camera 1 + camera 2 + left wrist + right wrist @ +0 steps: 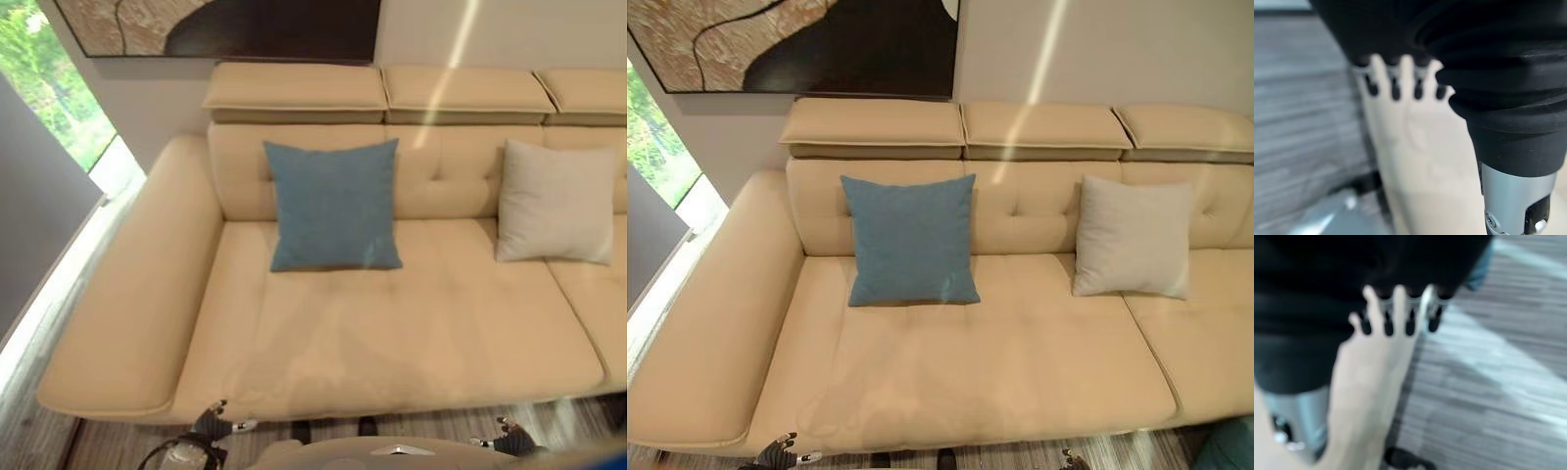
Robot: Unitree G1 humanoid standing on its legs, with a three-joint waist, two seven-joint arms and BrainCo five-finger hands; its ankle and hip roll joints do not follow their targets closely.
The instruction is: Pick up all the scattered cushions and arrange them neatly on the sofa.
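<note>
A blue cushion (334, 204) leans upright against the backrest of the beige sofa (411, 333), left of centre. A pale grey cushion (555, 202) leans on the backrest further right. At the lower right corner, on the floor by the sofa's front, part of a teal object (1229, 446) shows, possibly another cushion. My left hand (217, 424) hangs low in front of the sofa's front edge, its fingers (1396, 83) straight and holding nothing. My right hand (509, 437) hangs low on the right, its fingers (1400, 308) also straight and holding nothing.
The sofa has a wide left armrest (127, 304) and raised headrests (294, 90). Grey wood-plank floor (1498, 382) runs along its front. A window (59, 88) lies to the left and a framed picture (803, 44) hangs on the wall above.
</note>
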